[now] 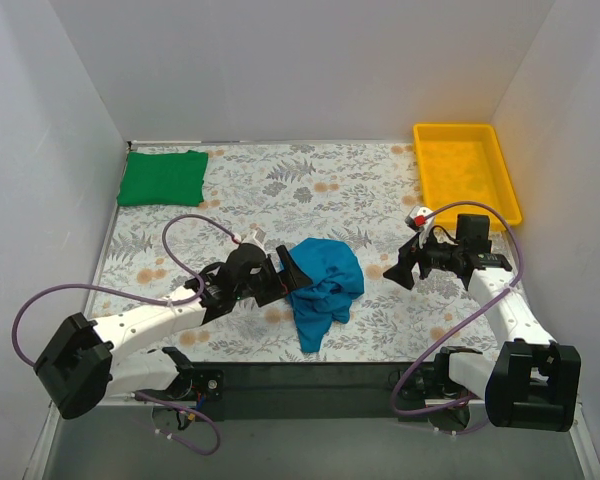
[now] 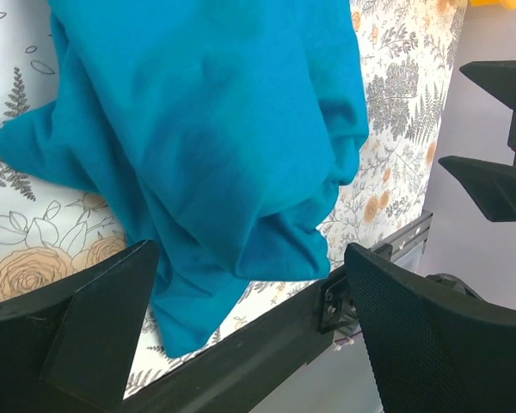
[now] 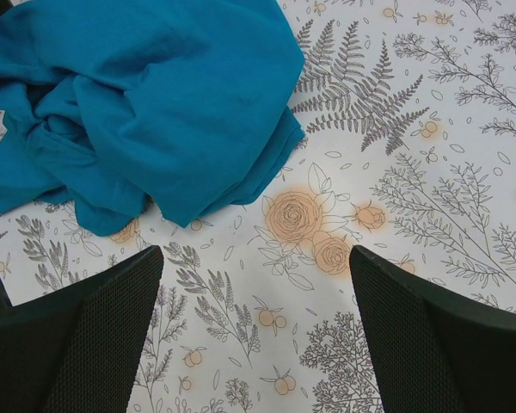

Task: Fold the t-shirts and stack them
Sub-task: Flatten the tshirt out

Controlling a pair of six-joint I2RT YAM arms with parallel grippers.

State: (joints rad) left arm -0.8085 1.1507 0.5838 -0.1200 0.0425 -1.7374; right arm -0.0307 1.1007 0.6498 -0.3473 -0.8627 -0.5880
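Both your left gripper (image 1: 292, 272) and right gripper (image 1: 401, 264) gaped wide and empty beside the teal t-shirt (image 1: 326, 280) crumpled at the table's (image 1: 280, 180) near edge; you risked pinching several bunched layers or dragging it off.

A teal-blue soft cloth t-shirt (image 1: 325, 285) lies unfolded in a crumpled heap on the flower-printed tabletop (image 1: 280, 190), about midway across and towards its near side; its upper part is a rounded, fairly smooth mound, while a narrower tail of cloth trails down towards the near edge; up close the cloth (image 3: 146, 103) is bunched into deep creases along one side, with loose rumpled edges resting on the print; a bright green cloth t-shirt (image 1: 163, 177) lies folded into a flat, roughly rectangular pad in the far left corner, well apart from the teal one.
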